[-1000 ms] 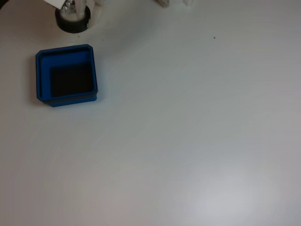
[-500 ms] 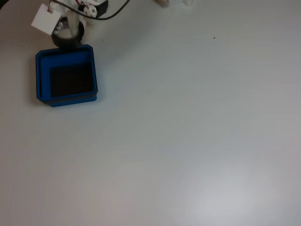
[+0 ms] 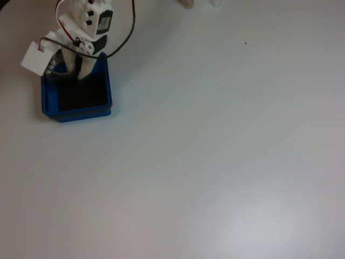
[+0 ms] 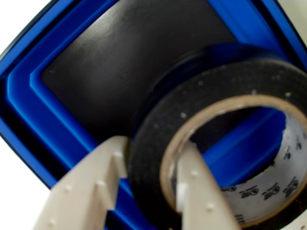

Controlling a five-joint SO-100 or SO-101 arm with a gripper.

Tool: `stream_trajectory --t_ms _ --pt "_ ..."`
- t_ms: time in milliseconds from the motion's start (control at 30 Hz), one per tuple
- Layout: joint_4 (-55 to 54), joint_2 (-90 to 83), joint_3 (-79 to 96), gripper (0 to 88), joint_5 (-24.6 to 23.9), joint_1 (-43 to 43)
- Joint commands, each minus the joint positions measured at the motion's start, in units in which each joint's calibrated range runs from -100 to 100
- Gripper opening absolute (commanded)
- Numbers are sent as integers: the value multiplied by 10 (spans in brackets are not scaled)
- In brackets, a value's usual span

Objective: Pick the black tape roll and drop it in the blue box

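In the wrist view the black tape roll (image 4: 192, 115) with its pale inner core hangs right over the blue box (image 4: 57, 120) and its black floor. My gripper (image 4: 148, 177) is shut on the roll's wall, one beige finger (image 4: 96, 191) outside the ring and the other inside it. In the fixed view the white arm and gripper (image 3: 67, 70) lean over the back edge of the blue box (image 3: 78, 110) at upper left. The tape roll (image 3: 54, 73) shows there as a dark sliver under the arm, mostly hidden.
A black cable (image 3: 126, 32) loops off the arm. Small white objects (image 3: 186, 3) sit at the table's top edge. A tiny dark speck (image 3: 246, 43) marks the white tabletop right of the box.
The arm has carried the tape roll from the table behind the box downward in the fixed view, so it now hangs over the box's back part.
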Motion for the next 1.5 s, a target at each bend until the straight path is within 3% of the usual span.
stream_trajectory --t_ms 0,1467 --pt "-46 4 -44 18 2 3" --pt "-17 10 -39 18 -3 3"
